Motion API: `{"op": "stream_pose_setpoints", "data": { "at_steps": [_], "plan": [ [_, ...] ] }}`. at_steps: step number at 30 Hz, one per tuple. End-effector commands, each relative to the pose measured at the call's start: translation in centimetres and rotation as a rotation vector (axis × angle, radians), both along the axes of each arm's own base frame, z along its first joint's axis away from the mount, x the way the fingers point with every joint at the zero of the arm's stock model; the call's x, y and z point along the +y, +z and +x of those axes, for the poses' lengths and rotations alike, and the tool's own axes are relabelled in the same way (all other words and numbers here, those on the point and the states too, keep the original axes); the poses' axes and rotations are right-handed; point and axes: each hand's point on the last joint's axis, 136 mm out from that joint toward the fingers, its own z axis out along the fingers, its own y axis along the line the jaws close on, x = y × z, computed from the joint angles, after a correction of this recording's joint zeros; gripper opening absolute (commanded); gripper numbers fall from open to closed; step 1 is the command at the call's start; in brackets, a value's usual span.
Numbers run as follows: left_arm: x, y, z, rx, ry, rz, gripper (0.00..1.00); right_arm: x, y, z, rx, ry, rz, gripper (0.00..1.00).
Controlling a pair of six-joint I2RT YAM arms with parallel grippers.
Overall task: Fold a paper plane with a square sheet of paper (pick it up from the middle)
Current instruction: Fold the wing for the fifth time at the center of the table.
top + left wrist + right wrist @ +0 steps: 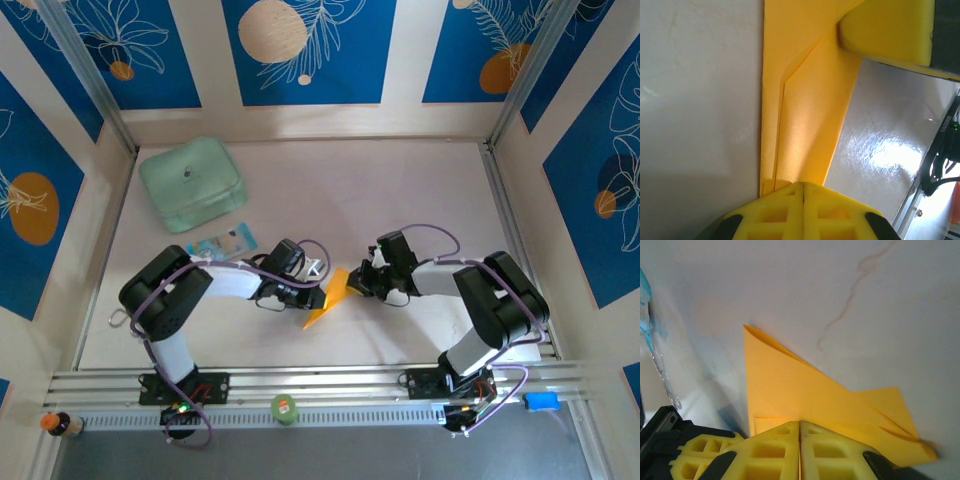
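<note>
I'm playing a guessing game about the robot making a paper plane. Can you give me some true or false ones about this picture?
1. The left hand pinches the orange paper and the right hand presses on it. True.
2. The orange paper is a flat, unfolded square. False: it is folded, with creases and a pointed end.
3. The mint-green box sits at the far left of the table. True.
4. The right hand holds the blue-and-white packet. False: the packet lies loose on the table near the mint-green box, with no hand on it.
</note>
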Motion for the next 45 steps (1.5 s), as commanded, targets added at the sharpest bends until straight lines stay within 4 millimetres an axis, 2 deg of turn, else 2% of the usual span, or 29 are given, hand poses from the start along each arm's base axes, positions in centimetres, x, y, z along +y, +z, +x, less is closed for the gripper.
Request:
{"op": "stream_pose_setpoints", "data": {
  "at_steps": [1, 7, 14, 19, 21, 24, 27, 30, 32, 35, 39, 45],
  "plan": [
    [4.3, -5.3, -3.6, 0.150, 0.014, 0.223, 0.00, -2.8, -1.7, 0.5, 0.041, -0.085, -0.105, 0.10],
    [4.2, -5.5, -3.7, 0.154, 0.009, 0.219, 0.00, -4.4, -1.6, 1.4, 0.018, -0.135, -0.106, 0.09],
    [4.2, -5.5, -3.8, 0.153, 0.014, 0.215, 0.00, -5.4, 0.1, 2.4, -0.040, -0.175, -0.074, 0.09],
    [4.2, -5.4, -3.8, 0.150, 0.015, 0.211, 0.00, -4.8, 2.4, 2.1, -0.103, -0.164, -0.029, 0.11],
    [4.2, -5.4, -3.8, 0.150, 0.016, 0.212, 0.00, -3.9, 3.6, 1.8, -0.137, -0.137, -0.005, 0.12],
    [4.1, -5.3, -3.7, 0.146, 0.017, 0.210, 0.00, -2.1, 4.2, 0.9, -0.146, -0.076, 0.021, 0.13],
    [3.9, -5.2, -3.6, 0.143, 0.017, 0.207, 0.00, -0.3, 3.7, 0.1, -0.120, -0.010, 0.034, 0.12],
    [3.8, -5.0, -3.5, 0.140, 0.018, 0.202, 0.00, 0.8, 2.4, -0.4, -0.076, 0.022, 0.019, 0.11],
    [3.7, -4.8, -3.5, 0.137, 0.018, 0.199, 0.00, 1.0, 1.3, -0.6, -0.046, 0.025, 0.004, 0.10],
    [3.4, -4.1, -3.2, 0.122, 0.022, 0.179, 0.00, 0.1, -0.5, -0.8, 0.024, 0.001, -0.056, 0.07],
    [2.4, -1.7, -2.2, 0.081, 0.016, 0.142, 0.00, -0.7, -1.8, -1.4, 0.071, -0.009, -0.091, 0.03],
    [1.1, 2.3, -0.5, 0.006, 0.012, 0.101, 0.00, -0.9, -2.2, -1.8, 0.084, -0.015, -0.094, 0.03]
  ]
}}
